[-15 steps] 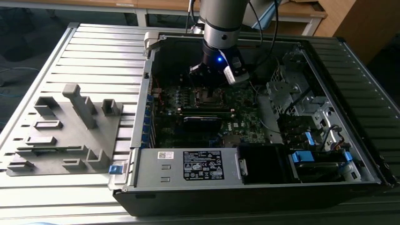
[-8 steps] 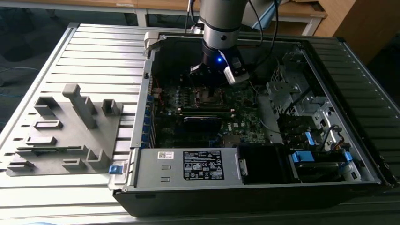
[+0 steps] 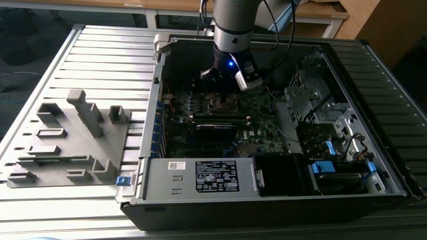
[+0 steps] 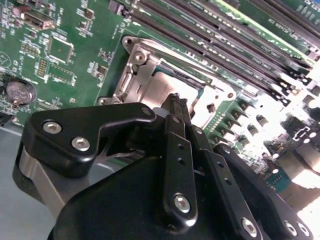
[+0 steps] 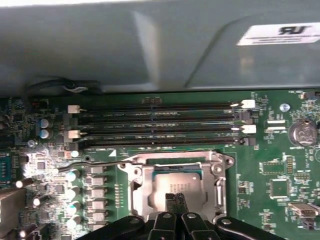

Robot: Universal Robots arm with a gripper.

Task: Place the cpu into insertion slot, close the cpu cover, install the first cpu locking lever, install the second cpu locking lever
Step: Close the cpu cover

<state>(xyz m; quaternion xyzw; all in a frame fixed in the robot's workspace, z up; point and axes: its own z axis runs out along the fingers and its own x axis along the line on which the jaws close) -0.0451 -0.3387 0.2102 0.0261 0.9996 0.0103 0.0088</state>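
The cpu (image 5: pixel 177 181) lies flat in its socket on the green motherboard, its dull silver top showing through the opening of the cpu cover (image 5: pixel 142 186). The silvery cover frame lies down flat around the chip (image 4: pixel 176 76), with its metal edge (image 4: pixel 142 70) beside the fingertips. A thin wire locking lever (image 5: pixel 95 164) runs along the socket's edge nearest the memory slots and sticks out past it. My gripper (image 5: pixel 175 201) hangs just above the chip with its two black fingers pressed together and nothing between them. In the exterior view the gripper (image 3: pixel 219 89) stands inside the open computer case over the socket (image 3: pixel 219 103).
Several memory slots (image 5: pixel 160 125) run beside the socket, and a coin battery (image 5: pixel 303 132) sits further off. The case's walls (image 3: pixel 160 95) surround the board. A power supply (image 3: pixel 200 175) fills the near corner. A grey fixture tray (image 3: pixel 67 140) lies at the exterior view's left.
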